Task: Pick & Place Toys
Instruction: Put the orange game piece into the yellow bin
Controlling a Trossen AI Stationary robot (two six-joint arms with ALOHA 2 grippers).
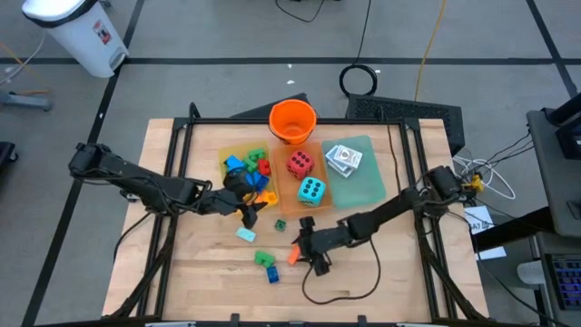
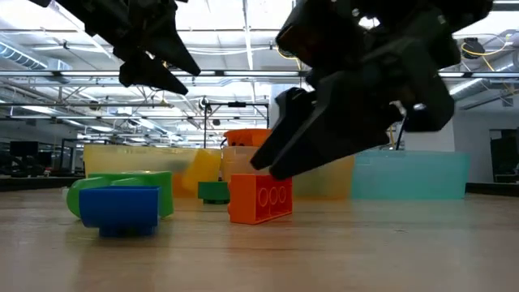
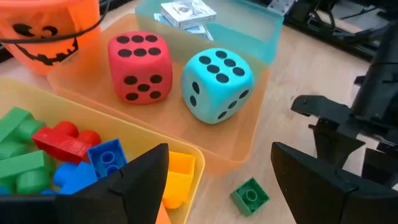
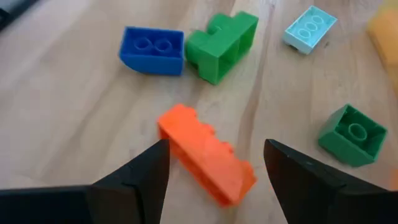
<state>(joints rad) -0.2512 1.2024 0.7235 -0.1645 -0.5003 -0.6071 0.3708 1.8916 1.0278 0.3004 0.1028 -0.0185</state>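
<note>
We see the right tool point(image 4: 214, 168) spread open just over the orange brick point(image 4: 208, 163) on the surface point(image 1: 381, 272), lower centre of the high view — the brick lies between its fingers. The left tool point(image 3: 217, 180), also open, hovers at the yellow tray's point(image 1: 223, 156) corner.

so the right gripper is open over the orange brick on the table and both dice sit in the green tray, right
Not quite. The right gripper is open over the orange brick on the table, but the red die and teal die sit in the orange tray, not the green tray, which holds the card packs. The left wrist view shows this.
</note>
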